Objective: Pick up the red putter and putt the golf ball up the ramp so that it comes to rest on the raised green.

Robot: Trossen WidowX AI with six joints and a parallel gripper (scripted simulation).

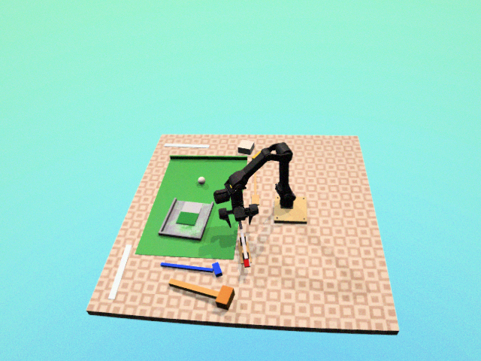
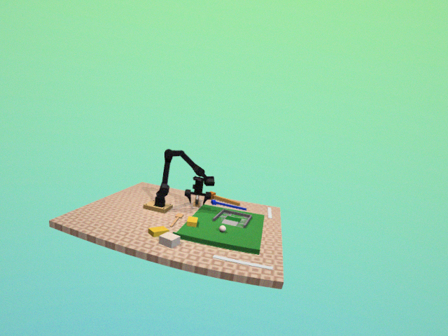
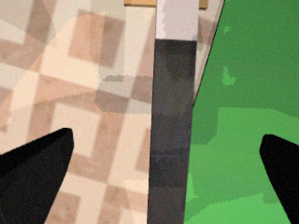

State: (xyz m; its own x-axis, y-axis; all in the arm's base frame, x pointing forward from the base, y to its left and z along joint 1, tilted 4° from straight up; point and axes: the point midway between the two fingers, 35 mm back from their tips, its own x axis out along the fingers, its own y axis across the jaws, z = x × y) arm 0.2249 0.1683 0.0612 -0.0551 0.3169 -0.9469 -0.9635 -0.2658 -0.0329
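The red putter (image 1: 243, 245) rests on a light wooden stand beside the mat's near right corner, with its red head toward the front edge. Its dark grip and white shaft run up the middle of the wrist view (image 3: 173, 93). My gripper (image 1: 240, 224) (image 2: 197, 203) (image 3: 168, 140) is open and empty, pointing down above the grip, with one finger on either side of it in the wrist view. The white golf ball (image 1: 201, 180) (image 2: 222, 228) lies on the green mat (image 1: 217, 167) (image 2: 202, 239). The pale ramp (image 1: 191, 207) (image 2: 229, 222) leads to the raised green (image 1: 187, 218), walled in grey.
A blue mallet (image 1: 186, 266) (image 2: 229, 205) and an orange mallet (image 1: 224, 297) (image 2: 227, 199) lie in front of the mat. A yellow block (image 2: 192, 221) sits on the mat. A yellow wedge (image 2: 157, 231), a whitish block (image 1: 246, 147) (image 2: 169, 239) and a small wooden mallet (image 1: 255, 198) (image 2: 176, 219) lie beside it.
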